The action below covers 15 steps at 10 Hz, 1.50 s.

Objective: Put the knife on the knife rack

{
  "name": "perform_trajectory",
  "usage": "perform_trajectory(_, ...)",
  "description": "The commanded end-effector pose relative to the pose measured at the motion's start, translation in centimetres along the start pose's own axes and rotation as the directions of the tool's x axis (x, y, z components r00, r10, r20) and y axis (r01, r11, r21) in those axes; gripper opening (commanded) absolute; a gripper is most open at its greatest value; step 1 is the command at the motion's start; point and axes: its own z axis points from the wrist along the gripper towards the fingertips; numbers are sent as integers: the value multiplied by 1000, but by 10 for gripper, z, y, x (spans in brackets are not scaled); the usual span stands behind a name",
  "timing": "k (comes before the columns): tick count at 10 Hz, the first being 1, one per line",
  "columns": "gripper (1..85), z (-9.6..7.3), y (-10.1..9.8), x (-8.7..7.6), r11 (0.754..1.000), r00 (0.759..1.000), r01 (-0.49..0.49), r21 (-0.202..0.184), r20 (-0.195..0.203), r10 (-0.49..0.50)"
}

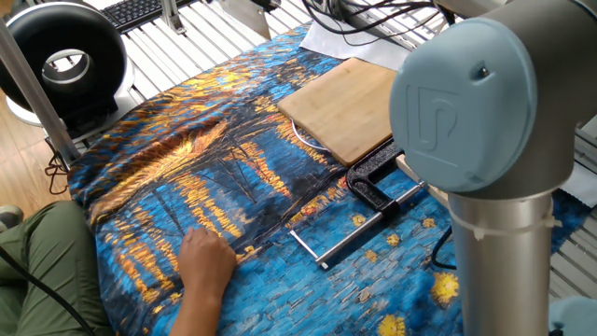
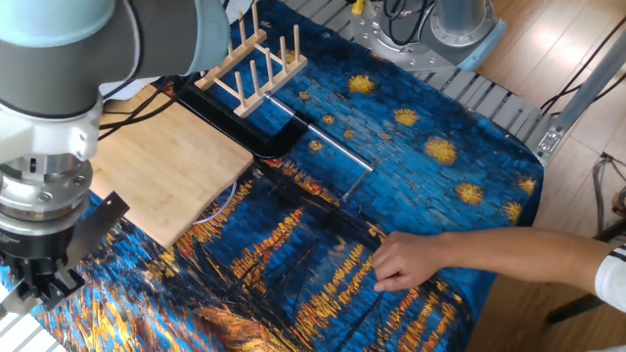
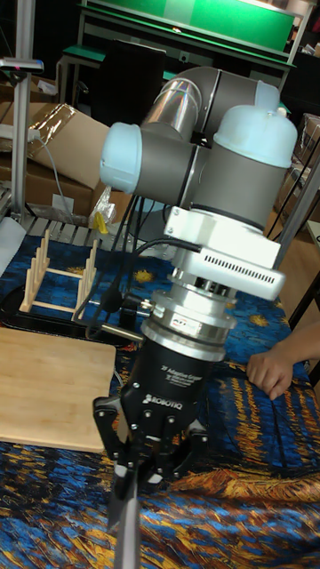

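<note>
In the other fixed view, at far left, your gripper [image 2: 39, 279] is clenched on the knife [image 2: 95, 221], its grey blade raised above the cloth beside the cutting board [image 2: 161, 166]. Further right, the knife rack [image 2: 249, 61] stands behind the black clamp [image 2: 249, 122]. Only the tall fixed view shows you the fingers [image 3: 117, 434] pinching the knife edge-on. A person's hand [image 2: 411, 259] rests at right.
</note>
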Motion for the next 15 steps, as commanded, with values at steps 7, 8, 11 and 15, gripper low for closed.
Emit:
perform_trajectory(7, 10, -4, 23, 35, 992, 982, -114, -49, -155, 105)
perform_trajectory(8, 10, -4, 23, 36, 992, 982, -113, -50, -156, 104)
perform_trajectory(11, 10, -5, 19, 41, 995, 981, -88, -37, -175, 80)
perform_trajectory(15, 10, -7, 35, 48, 992, 977, -82, -98, -204, 61)
